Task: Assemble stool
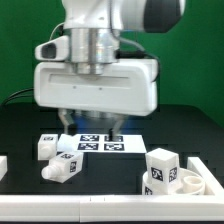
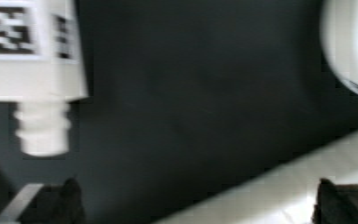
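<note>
While tool [image 1: 90, 122] hangs wide, leg [image 2: 34, 80] lies apart, beyond one finger

Exterior facing gripper [image 1: 90, 122] — wrist close, downward

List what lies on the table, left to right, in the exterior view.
White part at the edge → small leg → lying leg → marker board → upright leg → round seat

plain green backdrop [image 1: 20, 40], black tabletop [image 1: 20, 125], long white border rail [image 1: 110, 208] along its near edge, soft even light
</note>
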Robot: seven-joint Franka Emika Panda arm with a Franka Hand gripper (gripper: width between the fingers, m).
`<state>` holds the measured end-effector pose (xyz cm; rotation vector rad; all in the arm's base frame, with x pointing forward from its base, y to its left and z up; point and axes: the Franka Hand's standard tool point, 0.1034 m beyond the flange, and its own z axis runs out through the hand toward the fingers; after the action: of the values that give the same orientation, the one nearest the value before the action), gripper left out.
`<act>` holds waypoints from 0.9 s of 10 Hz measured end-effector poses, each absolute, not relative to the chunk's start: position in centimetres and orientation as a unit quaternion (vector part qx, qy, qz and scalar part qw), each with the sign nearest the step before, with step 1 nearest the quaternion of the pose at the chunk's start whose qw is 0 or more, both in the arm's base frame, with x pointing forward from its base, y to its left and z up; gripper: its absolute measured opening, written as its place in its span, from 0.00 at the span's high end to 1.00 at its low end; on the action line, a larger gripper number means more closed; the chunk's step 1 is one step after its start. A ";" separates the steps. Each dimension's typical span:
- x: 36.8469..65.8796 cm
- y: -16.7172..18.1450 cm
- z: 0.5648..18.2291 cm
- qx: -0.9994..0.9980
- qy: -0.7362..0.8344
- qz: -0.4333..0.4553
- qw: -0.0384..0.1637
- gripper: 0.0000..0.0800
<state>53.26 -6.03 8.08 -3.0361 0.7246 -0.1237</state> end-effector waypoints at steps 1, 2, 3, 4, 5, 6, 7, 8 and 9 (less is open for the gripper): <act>52.6 -6.0 7.6 -0.972 0.234 -0.038 0.006 0.19; 52.7 -6.0 7.7 -0.972 0.232 -0.039 0.006 0.19; 52.7 -6.0 7.6 -0.972 0.233 -0.039 0.006 0.19; 52.7 -6.0 7.6 -0.972 0.232 -0.038 0.006 0.19; 52.5 -6.5 7.4 -0.974 0.221 -0.040 0.006 0.19; 51.5 -7.9 6.9 -0.975 0.218 -0.038 0.012 0.19; 50.6 -9.1 6.3 -0.975 0.221 -0.027 0.014 0.19; 49.9 -10.0 5.4 -0.974 0.225 -0.020 0.013 0.19; 49.2 -10.7 4.4 -0.973 0.232 -0.010 0.011 0.19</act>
<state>49.16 -10.67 4.36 -3.0350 0.7235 -0.0312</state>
